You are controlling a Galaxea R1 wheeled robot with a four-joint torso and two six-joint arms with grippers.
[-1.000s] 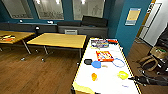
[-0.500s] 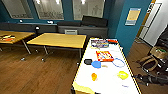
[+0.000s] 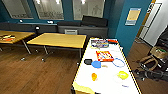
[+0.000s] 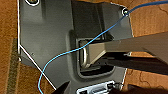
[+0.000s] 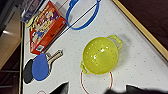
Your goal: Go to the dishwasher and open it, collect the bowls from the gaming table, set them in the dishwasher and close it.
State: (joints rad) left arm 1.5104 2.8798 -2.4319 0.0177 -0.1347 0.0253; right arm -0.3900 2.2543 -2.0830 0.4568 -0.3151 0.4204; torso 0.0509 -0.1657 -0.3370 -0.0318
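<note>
The gaming table (image 3: 107,82) runs away from the robot, white-topped with a yellow edge. At its near end a small orange cup (image 3: 94,76) stands toward the left edge, and a lime bowl (image 3: 122,74) sits toward the right edge. In the right wrist view that lime bowl (image 5: 101,55) is upright, has two small handles, and holds nothing; it lies just inside the right edge, partly over a red ring (image 5: 96,81) marked on the top. Further up, near the left edge, a blue ping-pong paddle touches a black one (image 3: 88,61); in the wrist view they look flat, with pale wooden handles. A blue ring (image 3: 118,62) lies toward the right edge. Beyond these a red game box (image 3: 104,55) lies mid-table, and more boxes (image 3: 100,43) crowd the far end.

Bare wood floor (image 3: 37,75) is open to the left of the table; bags (image 3: 152,60) clutter the floor on the right. Two yellow-orange tables (image 3: 58,40) stand further back left.

Whether either gripper's fingers are open cannot be told; the left wrist camera looks down on robot parts and a blue cable (image 4: 75,50) over the floor.
</note>
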